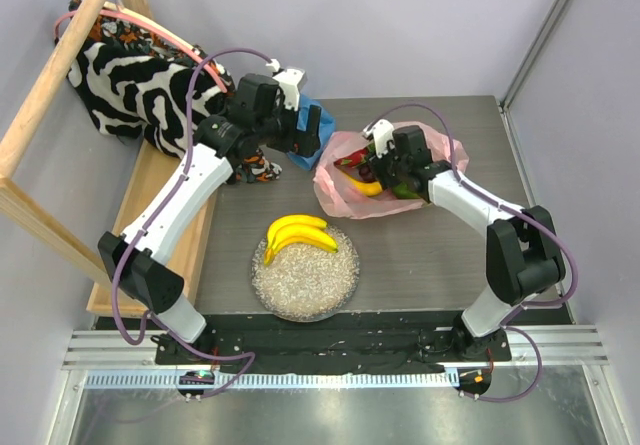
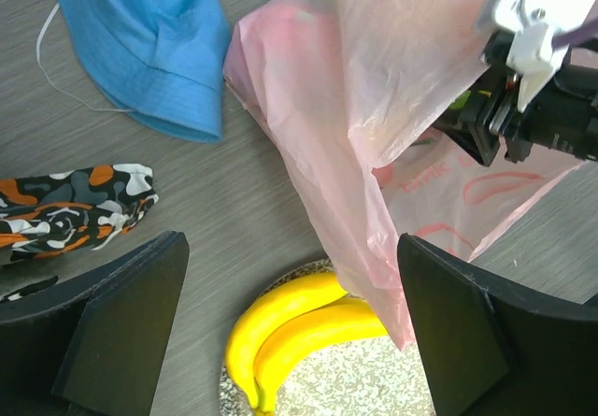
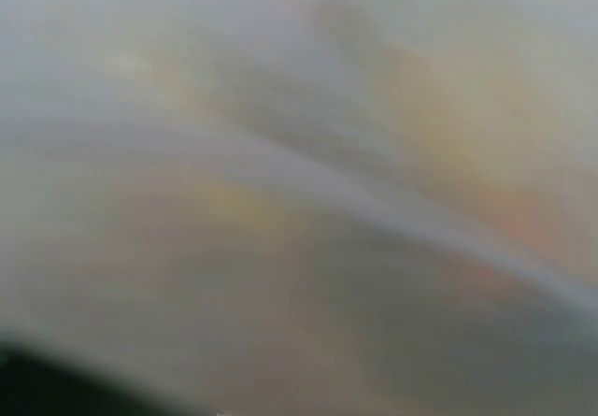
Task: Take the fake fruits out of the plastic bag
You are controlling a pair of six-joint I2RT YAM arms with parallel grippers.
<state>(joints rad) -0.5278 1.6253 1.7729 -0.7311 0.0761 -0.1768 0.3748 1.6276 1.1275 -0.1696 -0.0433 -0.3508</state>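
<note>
The right wrist view is all blur. The right gripper (image 1: 373,172) hides its tips inside the bag (image 1: 335,201), over half-covered fruits (image 1: 366,187).

Thin translucent plastic bag (image 2: 308,107), glossy banana bunch (image 1: 297,235)

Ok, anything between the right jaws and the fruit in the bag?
Nothing visible from above: the right gripper sits in the open mouth of the plastic bag, over the fruits. Its wrist view is pure blur, so bag film there can't be excluded.
</note>
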